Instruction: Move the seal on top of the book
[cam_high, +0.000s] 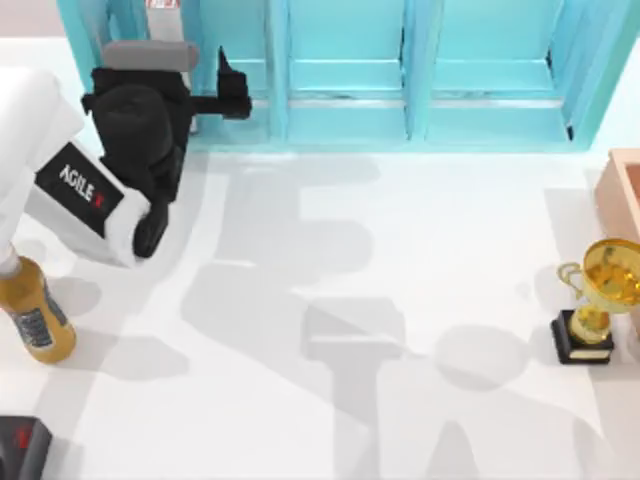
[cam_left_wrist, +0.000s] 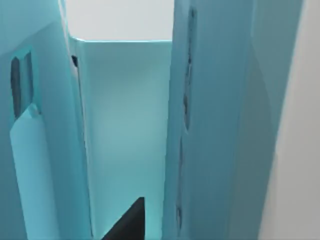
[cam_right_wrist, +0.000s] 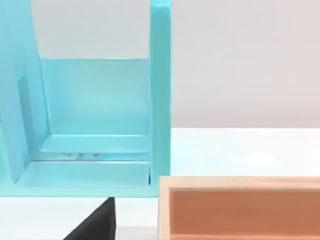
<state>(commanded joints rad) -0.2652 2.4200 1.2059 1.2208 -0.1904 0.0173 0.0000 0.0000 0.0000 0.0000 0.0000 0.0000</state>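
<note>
White tabletop (cam_high: 400, 300), turquoise shelf (cam_high: 400, 80) at twelve o'clock. The left gripper (cam_high: 235, 95) noses into it at eleven, the right gripper (cam_right_wrist: 95, 225) waits near three. I cannot tell either's jaws, nor where the seal lies. It is probably light and rigid: pinch opposite flat sides.

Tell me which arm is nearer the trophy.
Right, as far as the views tell. The left gripper is far across the table at the shelf's left end. The right wrist camera faces the wooden box near the trophy.
</note>
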